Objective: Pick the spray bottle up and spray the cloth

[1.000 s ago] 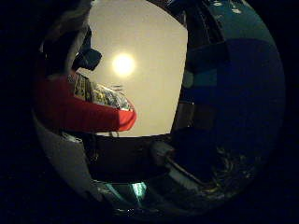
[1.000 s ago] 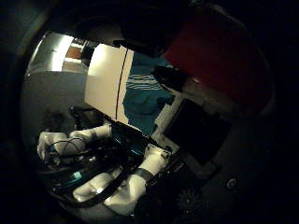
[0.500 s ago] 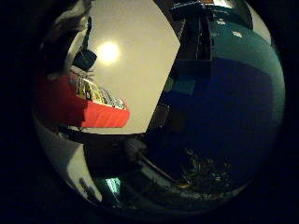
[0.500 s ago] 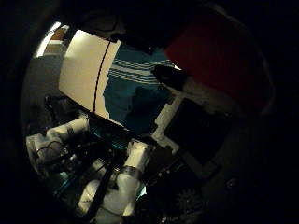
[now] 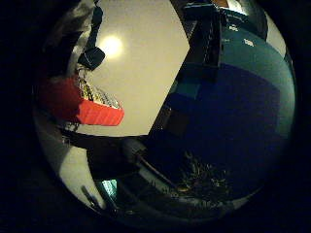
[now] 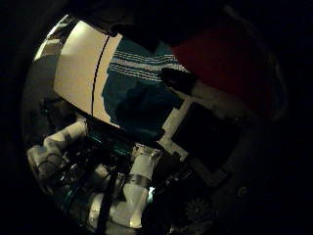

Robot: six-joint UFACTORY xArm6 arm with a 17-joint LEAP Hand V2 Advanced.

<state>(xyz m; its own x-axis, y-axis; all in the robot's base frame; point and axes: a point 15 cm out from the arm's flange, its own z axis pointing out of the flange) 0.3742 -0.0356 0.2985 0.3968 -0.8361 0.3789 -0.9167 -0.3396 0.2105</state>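
Progress: the spray bottle (image 5: 80, 104) is already up off the table (image 6: 78, 73), its red body lying close against the palm; spraying appears to be what is left, and no mist is showing.
Robot hand: the robot hand (image 6: 195, 122) is curling round the spray bottle, holding it tight to the palm.
Cloth: the teal striped cloth (image 6: 137, 93) is lying flat on the pale table, below the palm and apart from the bottle.
Change: the cloth is filling more of the thumb-side view than half a second ago, so the camera is swinging toward it; the bottle is sitting the same in the palm.
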